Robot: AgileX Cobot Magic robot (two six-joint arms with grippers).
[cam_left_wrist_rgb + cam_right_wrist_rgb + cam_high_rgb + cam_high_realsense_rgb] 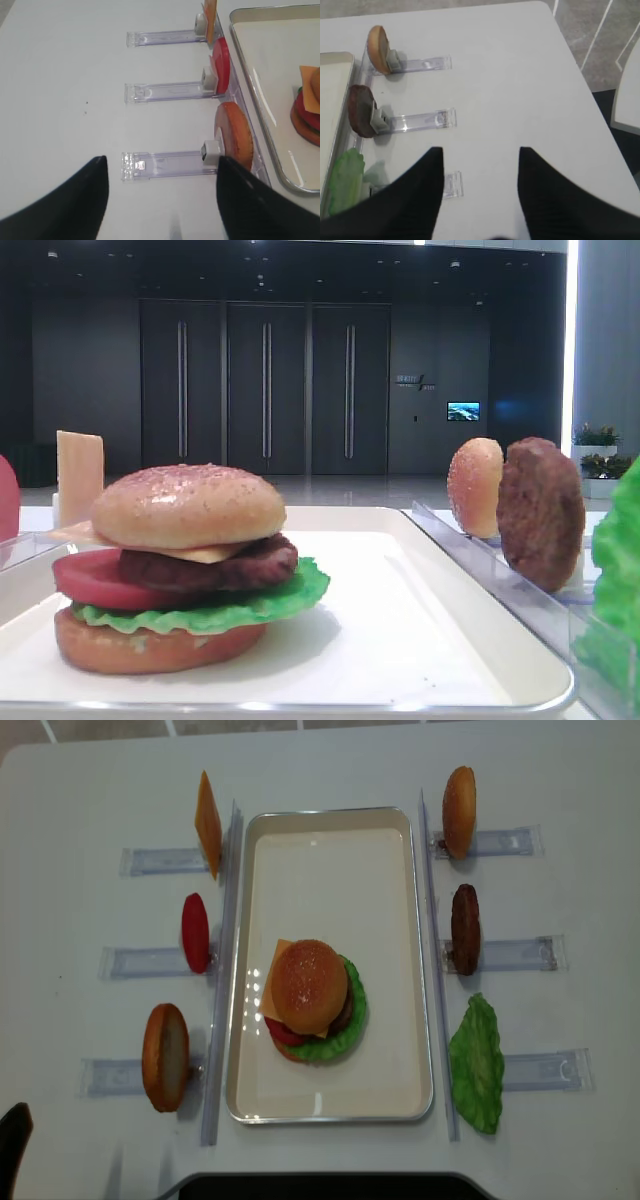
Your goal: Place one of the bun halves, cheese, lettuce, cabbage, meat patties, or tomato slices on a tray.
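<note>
On the white tray [330, 870] stands a stacked burger: speckled bun half [310, 985] on top, over cheese [205, 553], meat patty [215, 568], tomato slice [95, 580], lettuce [230, 610] and a flat bun half [150, 650]. My right gripper [480, 150] hovers open and empty over bare table right of the racks. My left gripper [161, 159] is open and empty beside a racked bun half [234, 132]. Cabbage is out of view.
Clear slotted racks flank the tray. The left ones hold cheese [207, 823], a tomato slice [195, 932] and a bun half [166, 1057]. The right ones hold a bun half [459, 811], a meat patty [465, 928] and lettuce [477, 1063]. The table edge runs well beyond the right racks.
</note>
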